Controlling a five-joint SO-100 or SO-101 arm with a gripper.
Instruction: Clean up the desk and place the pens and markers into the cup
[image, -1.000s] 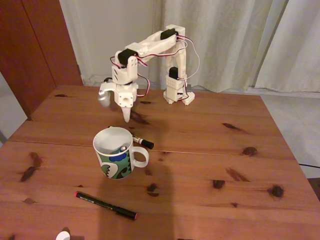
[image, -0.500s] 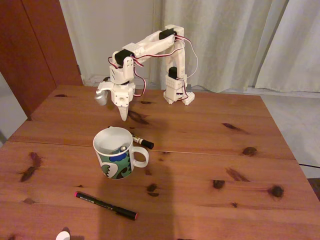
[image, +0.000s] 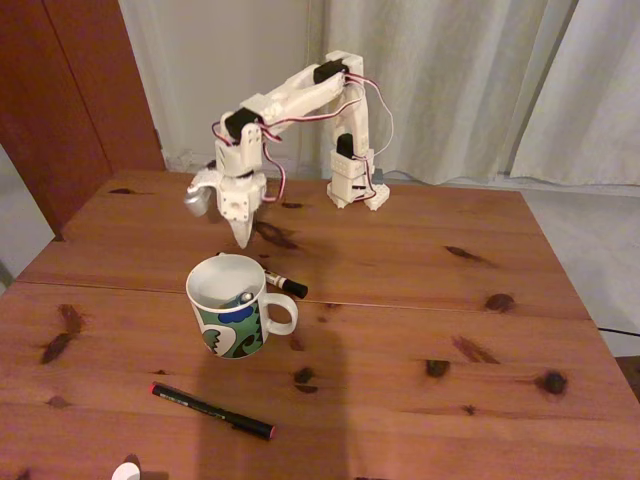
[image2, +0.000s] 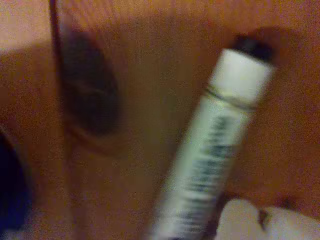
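The white cup (image: 226, 322) with a green and blue swirl stands on the desk (image: 420, 300), and a pen end (image: 243, 298) shows inside it. Right behind the cup lies the white marker (image: 284, 283) with a black cap; the blurred wrist view shows it close up (image2: 215, 145). A long black pen (image: 211, 410) with red tips lies in front of the cup. My gripper (image: 220, 222) hangs above the desk just behind the cup, pointing down, shut, with nothing between its fingers.
The arm's base (image: 356, 190) stands at the desk's far edge before a curtain. A dark seam (image: 450, 305) crosses the desk. A small white object (image: 125, 471) sits at the near left edge. A wooden door (image: 70, 90) stands at the left.
My gripper has drifted a little left and turned slightly above the desk behind the cup. Cup, marker and black pen have not moved.
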